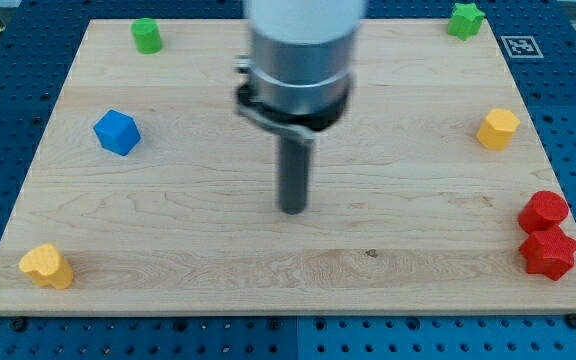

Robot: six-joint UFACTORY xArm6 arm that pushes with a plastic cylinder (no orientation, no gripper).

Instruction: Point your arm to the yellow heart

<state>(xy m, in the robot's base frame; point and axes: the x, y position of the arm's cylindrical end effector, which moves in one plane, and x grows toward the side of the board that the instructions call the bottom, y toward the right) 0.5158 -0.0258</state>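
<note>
Seven blocks ring our wooden board (268,260).
My tip (293,209) stands mid-board, well apart from the yellow heart (46,266); we have no fingers to report.

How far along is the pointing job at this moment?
Done: nothing visible yet. My tip stands mid-board, apart from every block. In hand: no direction can be read from one picture. Left: the whole approach to the yellow heart, which sits at the view's bottom left corner, with bare wood between. The other yellow block, at the view's right, is not the target.
</note>
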